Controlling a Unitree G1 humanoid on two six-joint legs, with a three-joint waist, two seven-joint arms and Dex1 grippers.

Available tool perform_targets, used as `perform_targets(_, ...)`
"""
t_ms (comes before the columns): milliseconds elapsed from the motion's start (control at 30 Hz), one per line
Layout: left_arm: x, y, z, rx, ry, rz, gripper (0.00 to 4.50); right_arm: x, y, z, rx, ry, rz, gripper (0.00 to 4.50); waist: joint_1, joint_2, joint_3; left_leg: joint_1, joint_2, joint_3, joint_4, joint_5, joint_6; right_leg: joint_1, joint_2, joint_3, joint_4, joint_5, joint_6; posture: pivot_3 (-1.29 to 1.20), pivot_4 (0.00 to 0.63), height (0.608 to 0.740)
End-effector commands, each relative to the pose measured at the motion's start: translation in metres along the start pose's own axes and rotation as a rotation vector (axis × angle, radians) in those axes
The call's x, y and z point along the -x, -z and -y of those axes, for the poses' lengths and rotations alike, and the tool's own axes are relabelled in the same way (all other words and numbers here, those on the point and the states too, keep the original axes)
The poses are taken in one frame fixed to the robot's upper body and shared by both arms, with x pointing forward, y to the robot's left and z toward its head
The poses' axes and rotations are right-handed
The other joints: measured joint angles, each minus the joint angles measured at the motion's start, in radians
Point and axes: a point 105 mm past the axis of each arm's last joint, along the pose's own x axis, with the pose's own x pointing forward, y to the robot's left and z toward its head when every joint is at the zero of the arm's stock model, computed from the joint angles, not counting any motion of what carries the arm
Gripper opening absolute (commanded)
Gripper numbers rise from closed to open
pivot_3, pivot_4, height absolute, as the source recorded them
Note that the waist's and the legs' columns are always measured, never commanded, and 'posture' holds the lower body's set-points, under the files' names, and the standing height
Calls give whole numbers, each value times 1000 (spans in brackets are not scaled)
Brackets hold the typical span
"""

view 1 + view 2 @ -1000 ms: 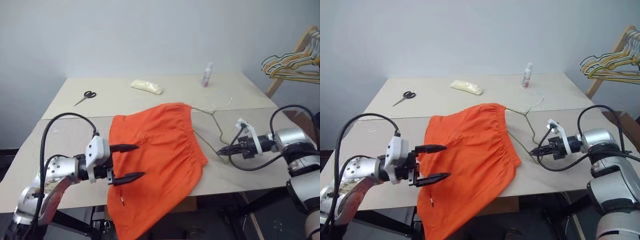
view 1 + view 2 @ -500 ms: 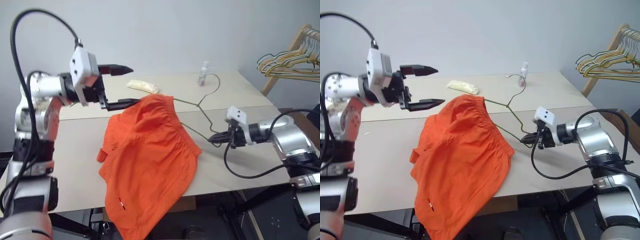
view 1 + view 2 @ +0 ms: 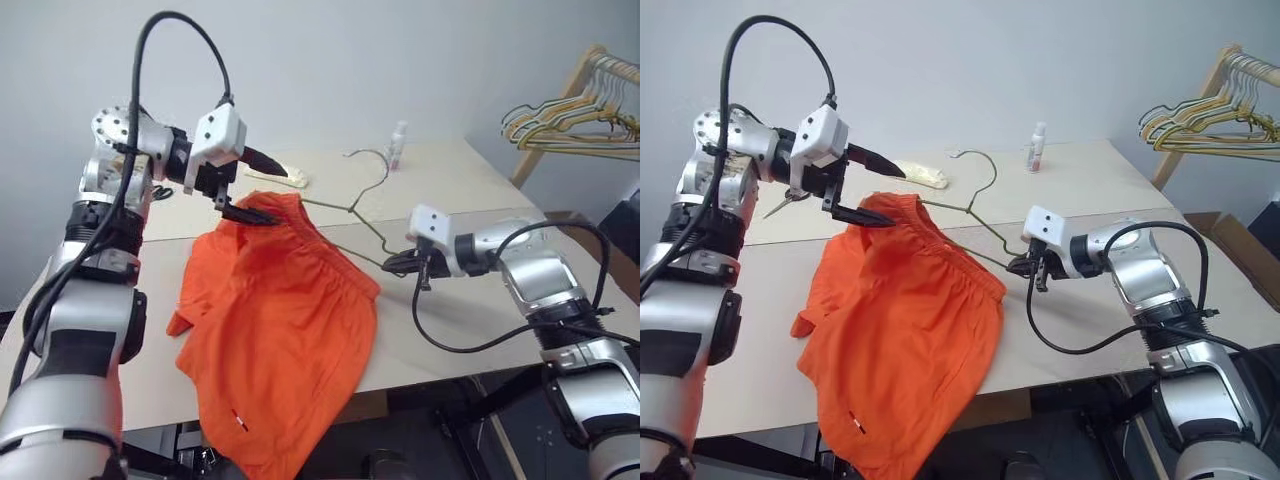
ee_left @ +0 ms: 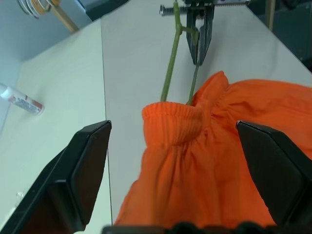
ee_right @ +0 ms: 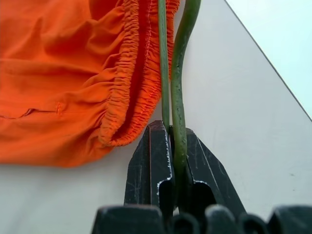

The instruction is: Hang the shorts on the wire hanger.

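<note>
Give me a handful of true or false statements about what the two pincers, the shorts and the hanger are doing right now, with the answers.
1. The right pincer is shut on the wire hanger. True.
2. The left pincer grips the waistband. False: it is open, a finger either side of the raised corner of the shorts.
3. The shorts lie flat on the table. False: one waistband corner is lifted on the hanger.
4. Part of the shorts hangs over the table's near edge. True.
5. A small bottle stands at the far side of the table. True.

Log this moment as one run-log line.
right end effector: shut on wire hanger | left end effector: open at shorts waistband | shorts: partly on hanger, draped over table edge
</note>
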Motion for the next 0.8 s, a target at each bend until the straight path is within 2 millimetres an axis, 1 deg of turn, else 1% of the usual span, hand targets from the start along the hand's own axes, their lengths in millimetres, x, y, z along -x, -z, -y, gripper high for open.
perform_targets(33,2,-7,-6,-39,7,-46,4445,4,-25,3,100,8,43,0,0,0,0,0,0,0,0,0,0,0,0,0,1,0,0,187,0,740)
perform_targets(133,0,-2,-5,-14,21,-79,4445,2,-27,2,116,5,43,0,0,0,0,0,0,0,0,0,0,-1,0,1,2,-1,1,188,0,740)
perform_targets(167,-1,-1,-4,-13,27,-84,4078,1,-28,1,134,5,43,0,0,0,0,0,0,0,0,0,0,-1,0,1,3,0,1,188,0,740)
perform_targets(200,-1,0,-4,-2,29,-89,3908,1,-28,0,142,0,46,0,0,0,0,0,0,0,0,0,0,-1,0,1,3,0,1,186,0,740)
perform_targets(300,-4,4,-3,9,39,-105,3029,0,-30,-2,154,-9,44,0,0,0,0,0,0,0,1,0,0,-1,0,1,4,-1,1,182,0,740)
perform_targets(333,-6,6,-3,13,45,-109,2630,0,-32,-3,164,-12,45,0,0,0,0,0,0,0,1,0,0,-1,0,1,4,-1,1,180,0,740)
perform_targets(367,-7,7,-2,16,48,-112,2356,0,-33,-4,171,-13,46,0,0,0,0,0,0,0,1,0,0,-1,0,1,4,-1,1,178,0,740)
perform_targets(433,-10,9,0,16,60,-116,1628,1,-35,-5,172,-15,50,0,0,0,0,0,0,0,1,0,0,-1,0,1,3,-1,1,174,0,740)
perform_targets(467,-11,10,0,17,63,-115,1352,1,-36,-6,172,-15,49,0,0,0,0,0,0,0,1,0,0,-2,0,1,3,-1,1,172,0,740)
perform_targets(500,-12,10,2,13,70,-116,958,1,-36,-6,175,-13,49,0,0,0,0,0,0,0,1,0,0,-2,0,1,3,-1,1,170,0,740)
perform_targets(533,-12,10,2,13,73,-116,663,2,-36,-6,178,-11,50,0,0,0,0,0,0,0,1,0,0,-2,0,1,3,-1,1,170,0,740)
perform_targets(567,-12,10,3,12,75,-117,245,2,-36,-6,180,-9,50,0,0,0,0,-1,0,0,1,0,0,-2,0,1,3,-1,1,169,0,740)
perform_targets(600,-12,11,3,9,79,-124,41,2,-37,-6,185,-7,51,0,0,0,0,-1,0,0,1,0,0,-2,0,1,4,-1,1,168,0,740)
perform_targets(733,-12,14,5,1,86,-141,17,1,-41,-6,214,13,73,0,0,0,0,-1,0,0,1,0,0,-2,0,1,4,-1,1,168,0,740)
perform_targets(800,-10,16,6,6,90,-154,17,0,-45,-5,287,42,108,0,-2,0,0,-1,0,0,1,0,0,-2,0,1,4,-1,1,168,0,740)
